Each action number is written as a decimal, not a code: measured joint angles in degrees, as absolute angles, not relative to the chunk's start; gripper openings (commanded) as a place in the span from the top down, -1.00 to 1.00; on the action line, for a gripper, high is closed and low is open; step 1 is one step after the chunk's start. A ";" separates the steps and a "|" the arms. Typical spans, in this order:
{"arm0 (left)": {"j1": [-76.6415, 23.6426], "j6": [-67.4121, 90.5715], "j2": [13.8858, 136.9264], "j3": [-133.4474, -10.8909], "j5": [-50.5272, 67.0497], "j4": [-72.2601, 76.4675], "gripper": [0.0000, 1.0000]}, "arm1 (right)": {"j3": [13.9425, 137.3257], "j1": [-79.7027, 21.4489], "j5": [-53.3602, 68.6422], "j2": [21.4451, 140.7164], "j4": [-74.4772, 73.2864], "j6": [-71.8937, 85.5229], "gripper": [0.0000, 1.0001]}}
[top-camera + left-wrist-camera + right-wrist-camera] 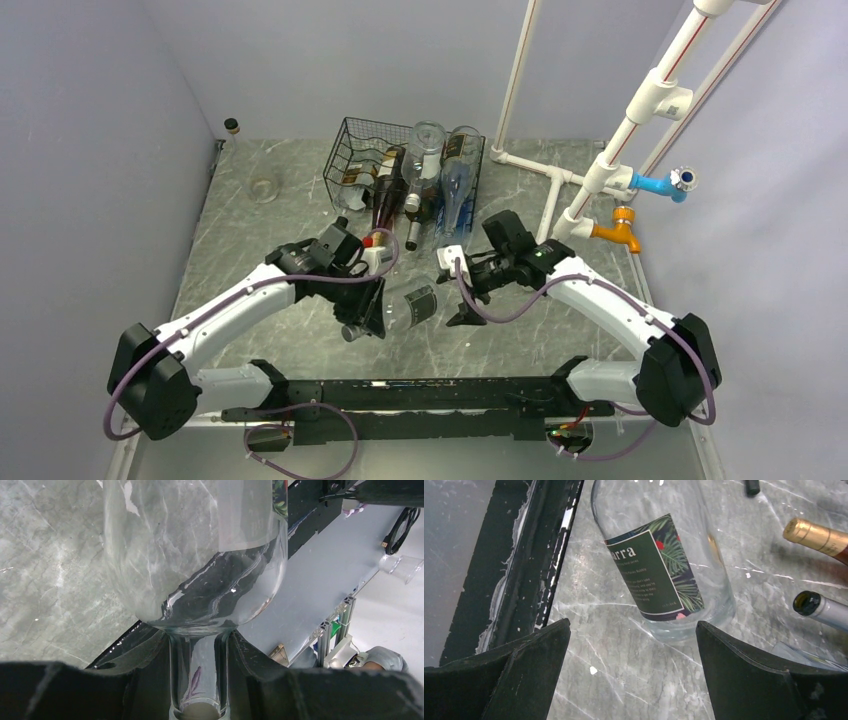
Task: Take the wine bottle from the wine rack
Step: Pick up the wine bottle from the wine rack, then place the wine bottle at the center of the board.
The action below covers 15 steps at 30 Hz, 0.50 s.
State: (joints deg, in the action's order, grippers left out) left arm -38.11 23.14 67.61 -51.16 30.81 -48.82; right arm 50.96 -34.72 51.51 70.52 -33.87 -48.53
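A clear glass wine bottle [408, 305] with a dark green label lies between my arms, off the black wire-mesh wine rack [350, 160]. My left gripper [362, 318] is shut on its neck [199, 672]; its rounded shoulder fills the left wrist view. My right gripper [462, 300] is open and empty just past the bottle's base; the labelled body [659, 570] shows ahead of its spread fingers [749, 670]. The rack at the back holds several more bottles.
Bottle necks [385, 215] stick out of the rack toward the arms; a gold-capped neck [819, 536] and a grey one [824, 609] show at right. A clear bottle with a dark cap stands back left. White pipes with taps [620, 190] stand right.
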 measured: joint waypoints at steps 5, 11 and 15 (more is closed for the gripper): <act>-39.38 23.07 69.01 -52.66 30.92 -48.73 1.00 | 48.21 -36.12 50.19 71.18 -31.51 -51.40 -0.99; -40.42 23.14 70.50 -53.06 31.73 -49.04 1.00 | 45.39 -37.76 46.35 71.48 -26.57 -52.45 -0.99; -41.08 22.98 71.64 -53.08 32.69 -49.06 1.00 | 44.66 -38.48 43.53 72.03 -23.53 -52.38 -0.99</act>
